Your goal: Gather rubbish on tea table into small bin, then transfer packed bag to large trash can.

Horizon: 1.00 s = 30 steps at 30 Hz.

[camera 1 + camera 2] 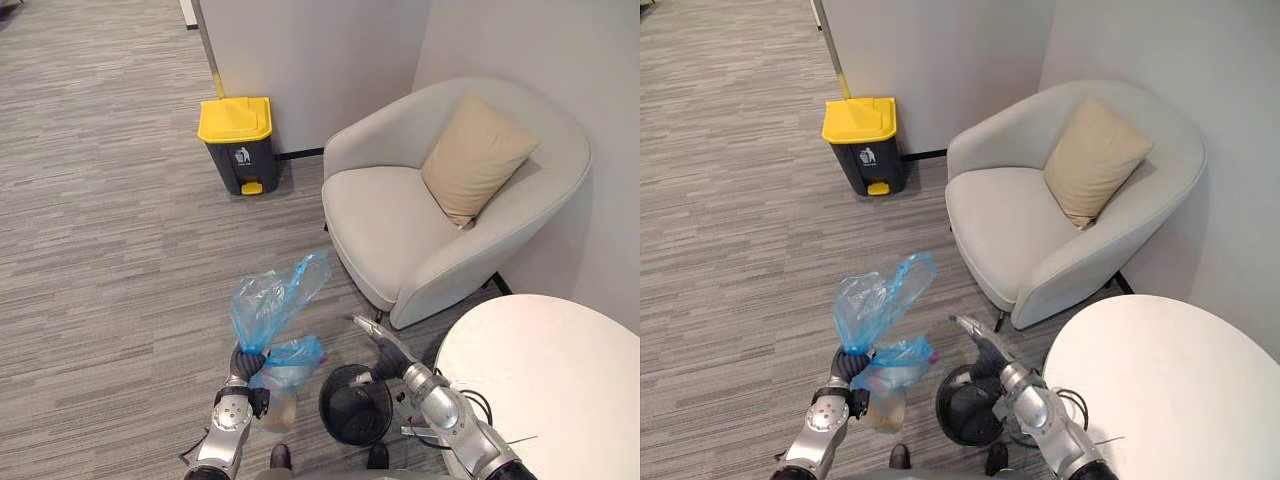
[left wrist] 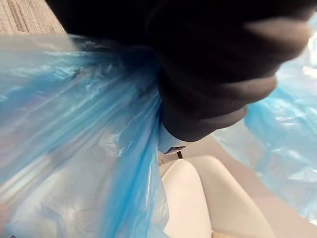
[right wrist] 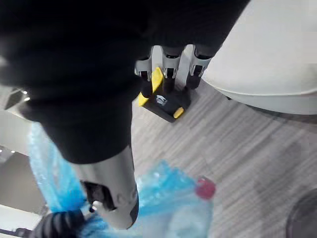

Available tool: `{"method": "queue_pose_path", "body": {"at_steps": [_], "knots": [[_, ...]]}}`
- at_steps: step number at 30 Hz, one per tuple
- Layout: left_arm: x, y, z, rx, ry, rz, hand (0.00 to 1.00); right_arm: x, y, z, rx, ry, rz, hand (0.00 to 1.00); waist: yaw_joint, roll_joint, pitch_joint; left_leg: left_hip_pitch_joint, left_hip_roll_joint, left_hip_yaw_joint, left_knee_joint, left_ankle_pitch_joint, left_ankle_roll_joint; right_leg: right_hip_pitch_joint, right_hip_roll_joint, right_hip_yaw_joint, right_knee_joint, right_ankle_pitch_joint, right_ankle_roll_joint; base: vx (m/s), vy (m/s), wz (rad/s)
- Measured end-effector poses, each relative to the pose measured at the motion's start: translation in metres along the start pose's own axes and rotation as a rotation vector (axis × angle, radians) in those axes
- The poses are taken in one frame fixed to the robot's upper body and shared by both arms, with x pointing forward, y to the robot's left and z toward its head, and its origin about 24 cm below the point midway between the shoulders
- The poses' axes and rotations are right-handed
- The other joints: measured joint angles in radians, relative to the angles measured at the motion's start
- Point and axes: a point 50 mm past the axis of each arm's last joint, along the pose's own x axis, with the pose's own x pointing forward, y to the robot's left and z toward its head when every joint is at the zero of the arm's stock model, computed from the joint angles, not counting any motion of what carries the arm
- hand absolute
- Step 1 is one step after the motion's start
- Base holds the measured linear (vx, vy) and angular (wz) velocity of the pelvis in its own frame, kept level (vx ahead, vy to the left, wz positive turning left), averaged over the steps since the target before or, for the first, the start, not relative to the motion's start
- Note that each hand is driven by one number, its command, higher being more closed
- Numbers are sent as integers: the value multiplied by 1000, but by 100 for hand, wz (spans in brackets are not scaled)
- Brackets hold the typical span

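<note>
In the left eye view, you look well past halfway. The round white bench [image 1: 540, 380] at lower right is bare. The blue bag [image 1: 268, 312] is out of the small black bin [image 1: 355, 408] at bottom centre and hangs just to its left, with some rubbish in its lower bulge. What is left, as I judge it, is the carry to the large trash can [image 1: 238, 140] with the yellow lid, at upper left of the frame, well apart from you and with its lid down. Your left hand [image 1: 246, 362] is clenched round the bag's gathered neck, and loose plastic flares above it. Your right hand [image 1: 378, 343] hovers over the bin's rim, fingers straight, holding nothing.

The right eye view gives the same layout, with the grey armchair [image 1: 1040, 220] at upper right.

In the left wrist view, blue plastic bunches tight against your hand.

In the right wrist view, the straight fingers [image 3: 168, 69] point toward the yellow-lidded can and touch nothing. The bag sits low in the frame, with what looks like a red cap [image 3: 204, 188] inside it.
</note>
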Motion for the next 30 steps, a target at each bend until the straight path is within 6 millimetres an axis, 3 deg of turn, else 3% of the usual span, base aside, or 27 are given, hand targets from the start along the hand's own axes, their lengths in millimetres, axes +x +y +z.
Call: {"method": "queue_pose_path", "body": {"at_steps": [5, 14, 30], "knots": [[-3, 1, -7, 3, 26, 1, 100, -8, 4, -19, 39, 96, -33, 0, -4, -5, 1, 0, -1, -1, -1, 0, 0, 0, -2, 0, 0, 0, 0, -21, 1, 0], [-13, 8, -35, 6, 144, 3, 100, -29, 6, -71, 195, 376, -141, 0, -24, -7, 1, 9, -4, 2, -15, 1, 1, 0, -4, -1, 0, -1, 2, 0, 0, 0], [-35, 5, -72, 17, 308, -68, 100, -48, 22, -100, 485, 582, -263, 0, -33, -2, 5, 24, -8, 2, -17, 0, 0, 15, -8, -1, 0, -7, 10, -6, 1, 0]]}}
